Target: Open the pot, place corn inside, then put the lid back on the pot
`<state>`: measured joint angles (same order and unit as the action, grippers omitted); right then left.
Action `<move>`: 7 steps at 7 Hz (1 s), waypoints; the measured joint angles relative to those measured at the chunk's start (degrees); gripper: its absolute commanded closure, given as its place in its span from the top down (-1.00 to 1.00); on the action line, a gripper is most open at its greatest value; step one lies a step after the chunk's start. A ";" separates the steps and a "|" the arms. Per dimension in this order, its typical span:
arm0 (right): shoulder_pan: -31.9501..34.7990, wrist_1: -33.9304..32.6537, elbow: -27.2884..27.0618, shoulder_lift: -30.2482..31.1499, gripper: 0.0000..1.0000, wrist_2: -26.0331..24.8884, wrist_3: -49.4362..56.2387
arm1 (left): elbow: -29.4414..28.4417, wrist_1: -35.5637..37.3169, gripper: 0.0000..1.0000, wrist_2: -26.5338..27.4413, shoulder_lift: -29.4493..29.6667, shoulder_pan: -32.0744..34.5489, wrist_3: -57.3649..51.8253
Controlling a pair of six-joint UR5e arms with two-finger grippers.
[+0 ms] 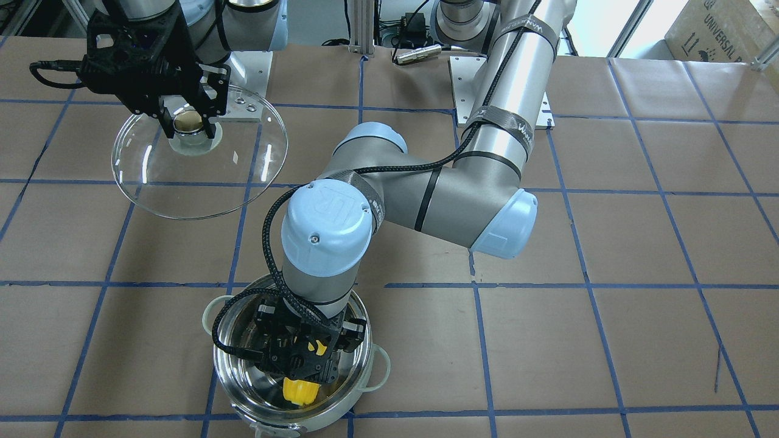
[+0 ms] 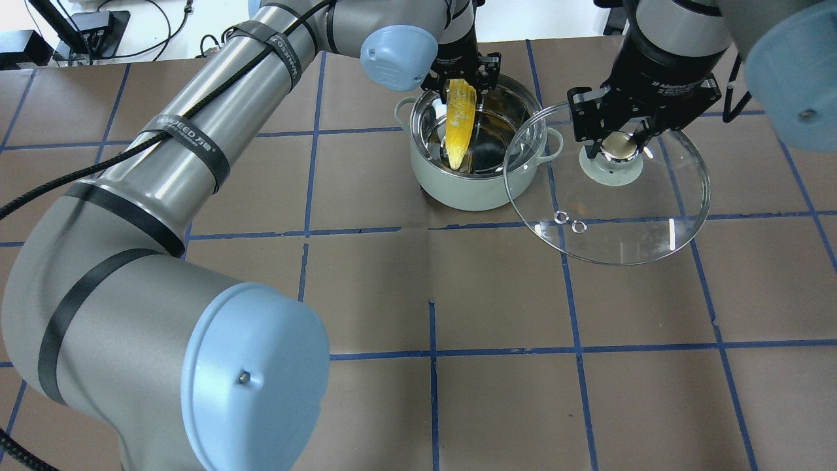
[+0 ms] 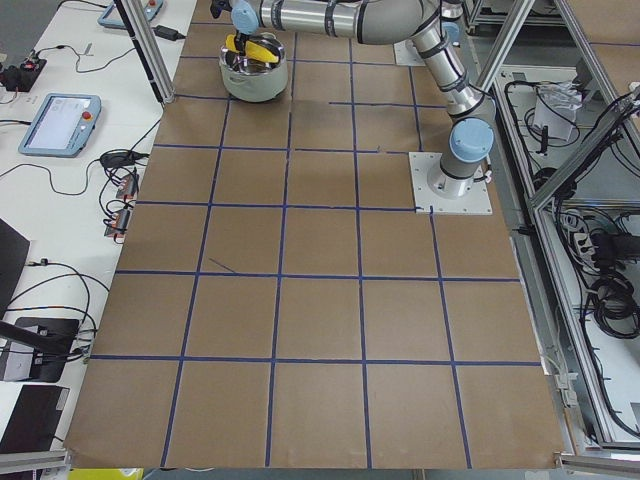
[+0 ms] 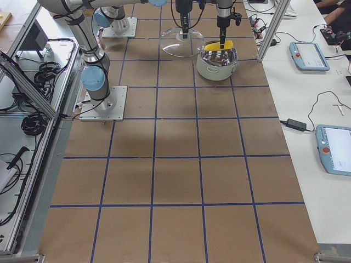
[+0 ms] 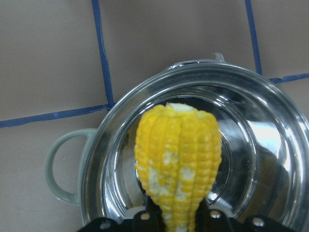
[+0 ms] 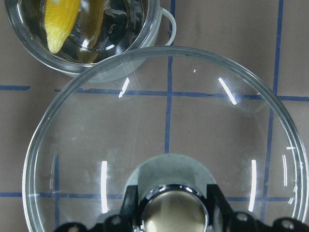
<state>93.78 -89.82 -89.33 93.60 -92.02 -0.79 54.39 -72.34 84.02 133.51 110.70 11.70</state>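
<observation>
Shiny round steel pot (image 2: pixel 471 193) with pale loop handles sits uncovered near the table's far edge. Clear domed glass lid (image 2: pixel 621 216) hangs just beside it, right gripper (image 2: pixel 620 145) clamped on its knob. Probably fragile and slick, so the knob is the only sound hold. Yellow ear of corn (image 2: pixel 460 124), stiff and light, slants tip-down into the pot, pinched by the left gripper (image 2: pixel 460 88).

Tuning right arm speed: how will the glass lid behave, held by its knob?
Likely rigid and heavyish: the lid is a wide glass dome. Gripped only at the central knob by the right gripper, it may tilt under fast moves. Probably fragile; its edge is near the pot, so knocks are a risk.
</observation>
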 measured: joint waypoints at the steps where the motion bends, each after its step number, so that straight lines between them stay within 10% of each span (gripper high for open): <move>1: 0.00 0.00 -0.02 0.00 -0.78 0.00 0.00 | 0.07 -0.14 1.00 0.01 -0.53 -0.02 -0.19; 7: 0.94 -4.84 0.68 -2.91 -0.78 0.18 -0.61 | 6.32 -13.89 1.00 -0.20 -15.51 -10.72 -13.04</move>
<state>94.72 -94.67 -88.65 90.69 -91.84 -1.40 60.71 -86.23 83.82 117.99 99.98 -1.34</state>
